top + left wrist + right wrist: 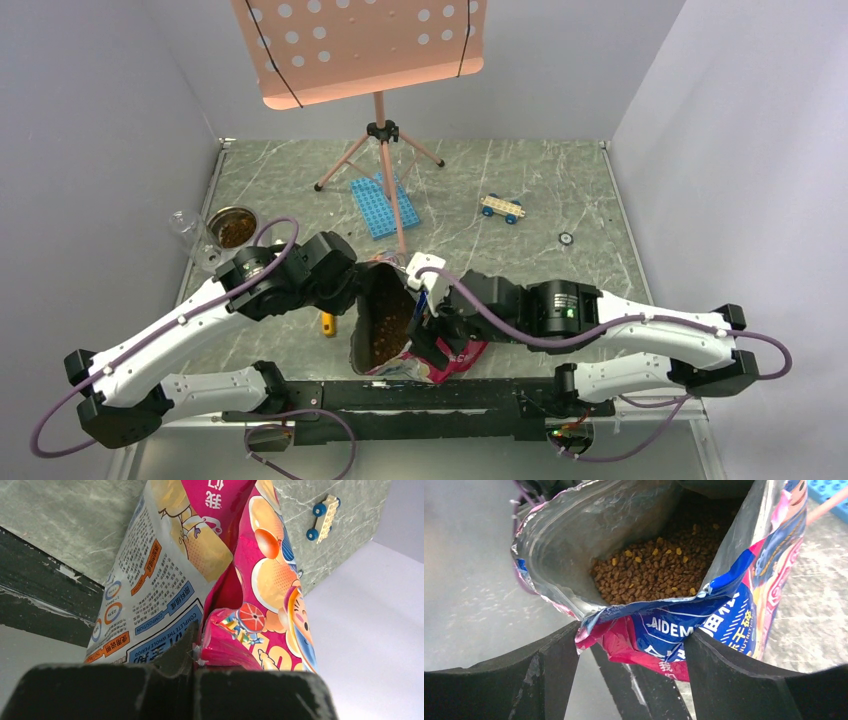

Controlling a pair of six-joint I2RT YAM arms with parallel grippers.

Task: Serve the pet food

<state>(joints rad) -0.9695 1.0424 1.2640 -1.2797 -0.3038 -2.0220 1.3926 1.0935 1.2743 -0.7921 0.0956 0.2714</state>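
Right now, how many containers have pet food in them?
2. The open foil bag between the two arms at the near edge holds pet food; the small metal bowl by the table's left edge holds some too. More could hide under the arms.

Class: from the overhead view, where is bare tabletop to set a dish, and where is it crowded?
Bare: right of the toy car and small ring, up to the wall; also between the bowl and blue board. Crowded: near centre, around the bag, left arm and right arm.
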